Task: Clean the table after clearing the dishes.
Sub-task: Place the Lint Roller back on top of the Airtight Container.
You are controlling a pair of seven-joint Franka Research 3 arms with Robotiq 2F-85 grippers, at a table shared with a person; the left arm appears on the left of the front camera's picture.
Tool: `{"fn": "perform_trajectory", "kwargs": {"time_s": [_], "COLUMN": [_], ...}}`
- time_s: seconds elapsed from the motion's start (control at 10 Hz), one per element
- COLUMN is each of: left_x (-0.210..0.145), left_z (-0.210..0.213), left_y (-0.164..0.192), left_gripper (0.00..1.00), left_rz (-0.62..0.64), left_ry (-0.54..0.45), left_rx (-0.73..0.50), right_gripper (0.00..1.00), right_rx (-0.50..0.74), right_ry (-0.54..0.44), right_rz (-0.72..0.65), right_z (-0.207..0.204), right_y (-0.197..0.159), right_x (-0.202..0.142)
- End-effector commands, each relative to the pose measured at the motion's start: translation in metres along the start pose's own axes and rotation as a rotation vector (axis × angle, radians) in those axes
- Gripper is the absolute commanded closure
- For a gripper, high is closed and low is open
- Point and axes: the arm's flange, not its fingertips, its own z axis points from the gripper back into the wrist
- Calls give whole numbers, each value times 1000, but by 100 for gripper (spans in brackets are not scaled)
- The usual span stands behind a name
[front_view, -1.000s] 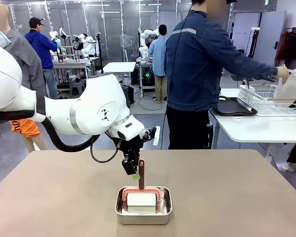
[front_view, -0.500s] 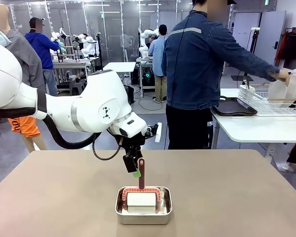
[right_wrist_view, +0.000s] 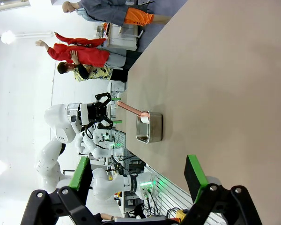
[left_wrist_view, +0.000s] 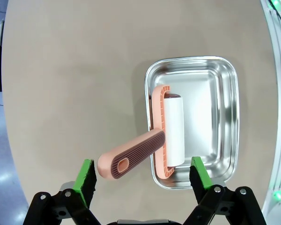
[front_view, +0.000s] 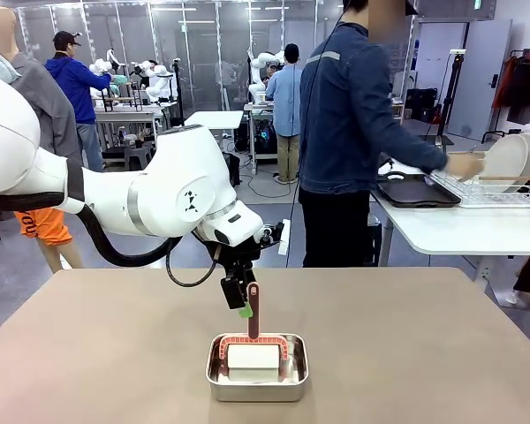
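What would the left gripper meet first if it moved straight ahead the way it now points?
Probably the roller's handle. The open left gripper points down, with the handle tip between its pads and the steel pan beyond it on the table. Depth is hard to judge.

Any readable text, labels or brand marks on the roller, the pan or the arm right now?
None readable.
Lint roller: ribbed handle, no print.
Steel pan: bare metal, no marking.
Left arm: a small dark emblem, no letters legible.
Orange shorts in the background: dark print, too blurred to read.
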Motion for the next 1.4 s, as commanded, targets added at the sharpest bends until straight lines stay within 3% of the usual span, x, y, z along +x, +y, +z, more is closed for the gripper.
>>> {"fn": "perform_trajectory", "kwargs": {"time_s": [0.0,0.5,0.7,0.8,1.1,1.2,1.3], "left_x": [-1,0,-5,-21,-154,-202,-228], "left_z": [0,0,62,91,156,168,167], "left_y": [1,0,19,24,-11,-30,-39], "left_gripper": [0,0,0,0,0,0,0], "left_rz": [2,0,215,370,852,964,989], "left_ry": [-1,0,96,8,-437,-607,-740], "left_rx": [3,0,76,57,-91,-155,-253], "right_gripper": [0,0,0,0,0,0,0], "right_rx": [-5,-5,-5,-5,-5,-5,-5], "right_ry": [3,3,3,3,3,3,3], "right_rz": [7,7,7,7,7,7,7], "right_z": [1,1,1,1,1,1,1], "right_y": [3,3,3,3,3,3,3], "right_x": [-1,-1,-1,-1,-1,-1,-1]}}
